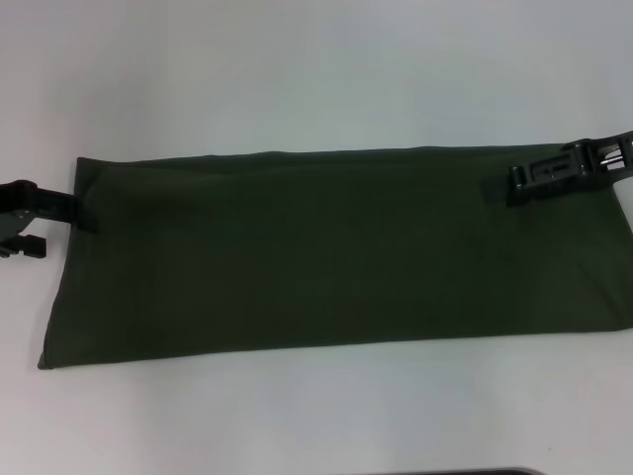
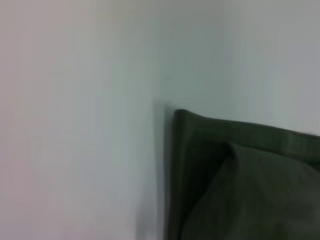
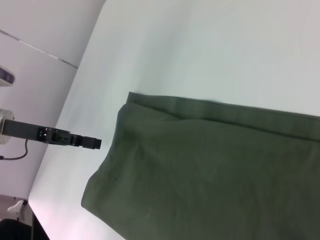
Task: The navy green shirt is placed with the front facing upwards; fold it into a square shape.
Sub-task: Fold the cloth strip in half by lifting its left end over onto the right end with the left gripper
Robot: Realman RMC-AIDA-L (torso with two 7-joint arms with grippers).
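The dark green shirt (image 1: 326, 257) lies flat on the white table as a long folded rectangle running left to right, with no lettering or label showing. My left gripper (image 1: 87, 213) sits at the shirt's left short edge, near its far corner. My right gripper (image 1: 516, 185) rests over the shirt's far right corner area. The left wrist view shows a folded corner of the shirt (image 2: 240, 190) with layered edges. In the right wrist view the shirt (image 3: 215, 170) stretches away, with the left gripper (image 3: 96, 143) just beside its end.
The white table (image 1: 297, 79) surrounds the shirt, with bare surface behind and in front of it. The shirt's right end runs out of the head view. The table's left edge (image 3: 55, 150) shows in the right wrist view, floor beyond it.
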